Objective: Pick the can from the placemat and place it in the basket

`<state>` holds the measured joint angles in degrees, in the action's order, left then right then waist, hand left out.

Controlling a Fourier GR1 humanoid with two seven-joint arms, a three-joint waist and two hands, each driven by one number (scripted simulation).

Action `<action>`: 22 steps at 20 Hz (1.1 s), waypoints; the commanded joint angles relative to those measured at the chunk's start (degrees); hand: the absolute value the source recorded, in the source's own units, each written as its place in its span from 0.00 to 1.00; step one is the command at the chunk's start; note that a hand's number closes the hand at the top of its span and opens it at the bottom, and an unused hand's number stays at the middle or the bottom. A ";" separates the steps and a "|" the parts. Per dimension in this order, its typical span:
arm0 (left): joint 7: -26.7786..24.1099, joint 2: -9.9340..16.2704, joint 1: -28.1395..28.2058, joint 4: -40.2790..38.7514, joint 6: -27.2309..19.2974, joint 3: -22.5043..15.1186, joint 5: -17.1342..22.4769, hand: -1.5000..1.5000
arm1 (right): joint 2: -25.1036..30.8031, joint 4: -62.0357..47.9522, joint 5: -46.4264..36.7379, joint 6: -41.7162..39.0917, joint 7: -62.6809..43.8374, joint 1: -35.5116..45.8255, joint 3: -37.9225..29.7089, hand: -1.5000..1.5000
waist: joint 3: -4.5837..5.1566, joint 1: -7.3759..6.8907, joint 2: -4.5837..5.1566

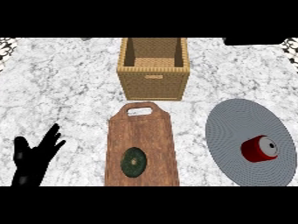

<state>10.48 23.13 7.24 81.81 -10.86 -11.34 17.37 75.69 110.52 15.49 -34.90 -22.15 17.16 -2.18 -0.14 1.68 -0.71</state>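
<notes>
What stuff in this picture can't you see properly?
- Right hand: not in the head view at all.
- Left hand: its forearm is cut off by the lower edge.
- Basket: its floor is partly hidden by its own front wall.
- Wooden cutting board: its near end is cut off by the lower edge.
- Red can: it stands upright on the grey placemat; any label is too small to tell.
- Dark round thing on the board: too small to identify.

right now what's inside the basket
Nothing shows inside the basket: only its woven inner walls and part of its floor. The near wall hides the near floor. The red can stands on the placemat.
</notes>
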 commanded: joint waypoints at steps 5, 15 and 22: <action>1.63 -3.26 3.18 -0.11 -2.23 -2.88 -3.11 0.50 | 4.55 2.00 5.74 -10.92 -3.32 -4.92 -7.61 0.00 | 0.13 -0.36 0.30; 2.05 -2.95 1.41 -1.55 1.65 0.33 -2.60 0.50 | -9.92 4.00 -6.29 -11.53 0.73 -11.95 -10.25 0.00 | 0.09 -1.05 0.54; 1.17 -3.63 -4.23 -6.89 3.51 2.02 -4.46 0.50 | -19.29 2.76 -18.88 -9.19 5.48 -11.83 -4.81 0.00 | 0.12 -1.60 0.81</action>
<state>11.89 20.36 5.83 81.34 -8.72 -9.81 13.94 60.85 113.77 3.12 -44.71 -19.91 6.07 -8.44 -0.40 -0.04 -0.31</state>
